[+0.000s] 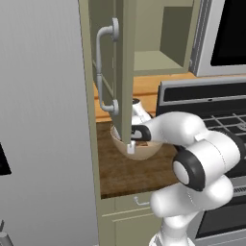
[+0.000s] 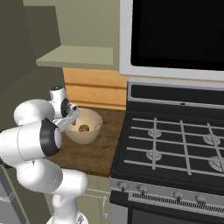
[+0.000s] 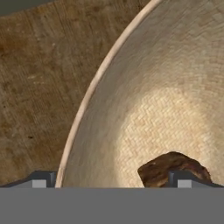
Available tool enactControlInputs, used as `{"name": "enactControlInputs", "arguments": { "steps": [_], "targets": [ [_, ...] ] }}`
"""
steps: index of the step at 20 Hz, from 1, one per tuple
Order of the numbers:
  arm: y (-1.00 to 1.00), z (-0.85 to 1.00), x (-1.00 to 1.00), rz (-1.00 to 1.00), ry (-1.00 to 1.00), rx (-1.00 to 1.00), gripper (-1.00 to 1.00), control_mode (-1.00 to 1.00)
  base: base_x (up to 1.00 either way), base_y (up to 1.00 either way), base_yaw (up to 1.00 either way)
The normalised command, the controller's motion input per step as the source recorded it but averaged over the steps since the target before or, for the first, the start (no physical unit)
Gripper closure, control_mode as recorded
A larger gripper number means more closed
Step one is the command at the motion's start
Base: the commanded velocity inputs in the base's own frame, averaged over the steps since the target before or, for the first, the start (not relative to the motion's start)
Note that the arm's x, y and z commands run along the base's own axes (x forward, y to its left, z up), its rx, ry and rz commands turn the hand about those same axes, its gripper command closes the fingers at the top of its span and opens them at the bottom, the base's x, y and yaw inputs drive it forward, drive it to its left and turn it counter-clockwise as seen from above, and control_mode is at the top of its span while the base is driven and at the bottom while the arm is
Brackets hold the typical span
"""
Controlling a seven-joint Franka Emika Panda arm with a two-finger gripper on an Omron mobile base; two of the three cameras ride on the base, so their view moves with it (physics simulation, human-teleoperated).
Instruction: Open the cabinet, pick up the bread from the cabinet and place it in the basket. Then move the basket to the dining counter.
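Observation:
The cabinet [image 1: 126, 72] stands with its sage-green door swung open toward me, silver bar handle [image 1: 102, 72] on its face and a bare shelf [image 2: 78, 57] inside. Below it, the round tan basket [image 2: 87, 129] rests on the short dark wood worktop [image 1: 120, 173], partly behind the door edge. The bread [image 3: 173, 168], a small dark brown lump, lies on the basket's woven bottom [image 2: 83, 128]. My gripper [image 3: 111, 183] hangs open just over the basket, its fingers straddling the near rim [image 3: 87, 100], one outside and one beside the bread. The dining counter is out of view.
A black gas stove [image 2: 175, 144] adjoins the worktop on the right, with a microwave [image 2: 175, 35] above it. A tall grey panel [image 1: 43, 120] walls off the left side. A low sage-green drawer unit [image 1: 129, 211] sits under the worktop.

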Motion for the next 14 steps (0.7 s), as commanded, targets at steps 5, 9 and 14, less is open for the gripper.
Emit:
{"name": "enactControlInputs", "arguments": {
  "steps": [5,9,14],
  "targets": [
    [0.0,0.0,-0.21,0.0,0.0,0.0,-1.0,-1.0,0.0,0.0,0.0],
    [0.0,-0.12,-0.03,0.0,0.0,0.0,-1.0,-1.0,0.0,0.0,0.0],
    [0.0,-0.43,0.04,0.01,0.0,0.0,-1.0,-1.0,0.0,0.0,0.0]
  ]
}}
